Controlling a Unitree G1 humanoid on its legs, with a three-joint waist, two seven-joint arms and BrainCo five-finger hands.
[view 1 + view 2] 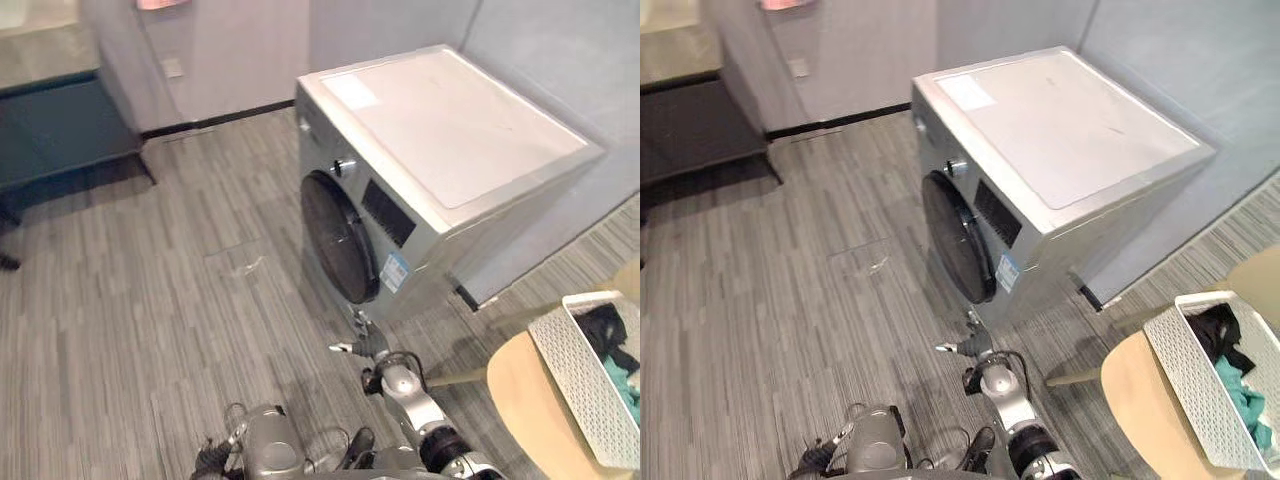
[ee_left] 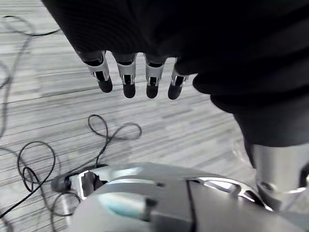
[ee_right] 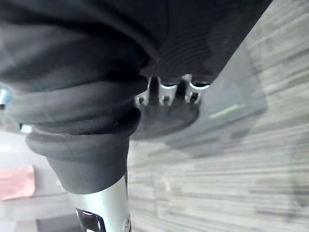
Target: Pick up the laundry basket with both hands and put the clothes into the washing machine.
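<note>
**Basket on the chair, hands empty**

Left eye view: the white laundry basket point(image 1: 575, 385) sat on a round wooden chair point(image 1: 522, 400) at the robot's right, well apart from the right hand point(image 1: 365, 343). Dark and teal clothes point(image 1: 612, 335) lay inside it. The washing machine point(image 1: 450, 130) stood ahead with its round door point(image 1: 338, 235) closed. The right arm reached forward and low, with the hand near the machine's front below the door.

Left wrist view: the left hand point(image 2: 126, 77) hung over the grey floor point(image 2: 43, 96), fingers straight and holding nothing.

Right wrist view: the right hand's fingers point(image 3: 168, 88) showed uncurled and empty before the dark door.
</note>
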